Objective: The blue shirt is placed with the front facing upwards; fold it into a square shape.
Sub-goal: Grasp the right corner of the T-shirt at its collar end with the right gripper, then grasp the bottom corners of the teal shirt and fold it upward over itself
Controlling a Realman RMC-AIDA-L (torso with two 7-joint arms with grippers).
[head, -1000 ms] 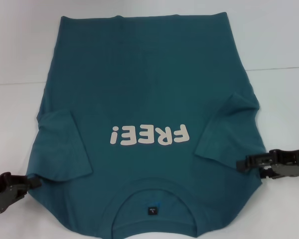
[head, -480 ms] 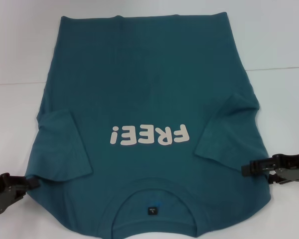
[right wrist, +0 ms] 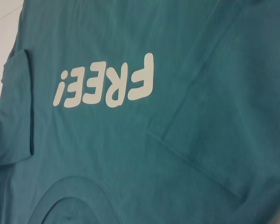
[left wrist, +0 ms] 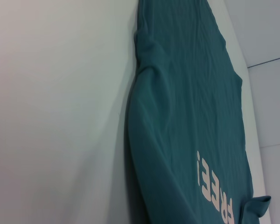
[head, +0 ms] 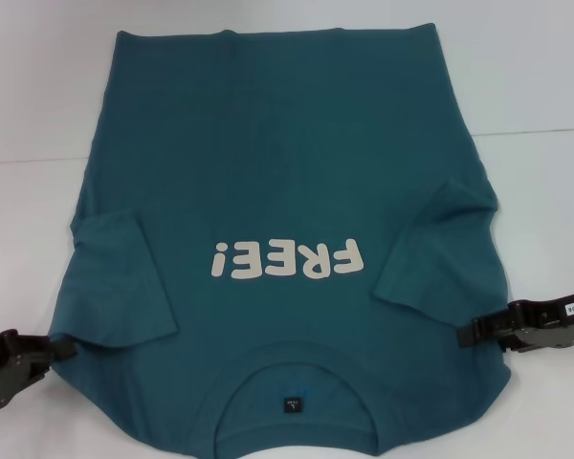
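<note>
Shirt (head: 277,172) lies front-up on our white table (head: 536,86), sleeves folded inward. Our left gripper (head: 65,346) sits lower left and our right gripper (head: 471,332) lower right, both at its edges; the left is closed on the cloth, but we cannot tell the state of the right one's jaws.

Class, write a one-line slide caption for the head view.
Blue shirt lies front-up, sleeves folded inward, with left gripper and right gripper at its shoulder edges.

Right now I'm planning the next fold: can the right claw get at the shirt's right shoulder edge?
Probably yes. The right claw sits at the blue shirt by its folded-in right sleeve, with nothing between them.
</note>
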